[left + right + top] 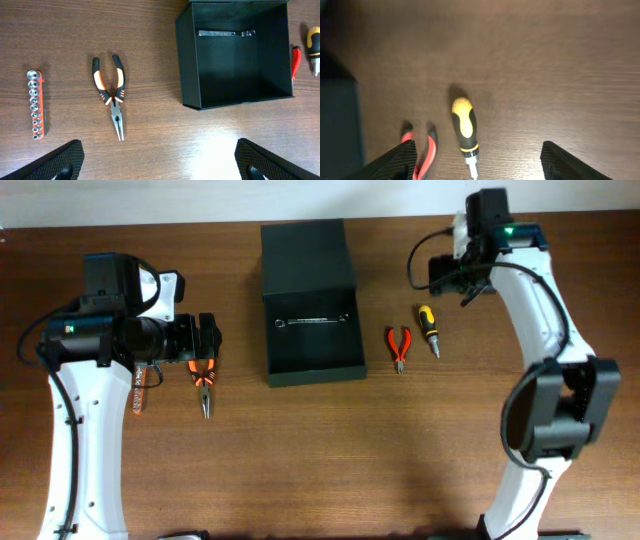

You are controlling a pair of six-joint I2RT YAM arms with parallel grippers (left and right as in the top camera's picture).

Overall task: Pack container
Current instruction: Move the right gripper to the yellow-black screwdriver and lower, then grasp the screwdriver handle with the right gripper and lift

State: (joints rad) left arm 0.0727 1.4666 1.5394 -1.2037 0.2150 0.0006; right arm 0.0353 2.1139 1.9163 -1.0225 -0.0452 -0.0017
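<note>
The dark box point(345, 367) stands open at the table's back centre, its flap lid folded back, with a silver wrench point(312, 320) inside; the box also shows in the left wrist view point(187, 65). My left gripper point(207, 337) is open and empty above the orange-handled long-nose pliers point(203, 384), which lie in the left wrist view point(114, 92) beside a socket rail point(37, 104). My right gripper point(462, 278) is open and empty, hovering behind the yellow-black screwdriver point(428, 327), seen in the right wrist view point(464, 126) next to small red pliers point(426, 152).
The small red pliers point(399, 347) lie between the box and the screwdriver. The socket rail point(138, 388) lies under the left arm. Bare wooden table point(330, 460) stretches in front.
</note>
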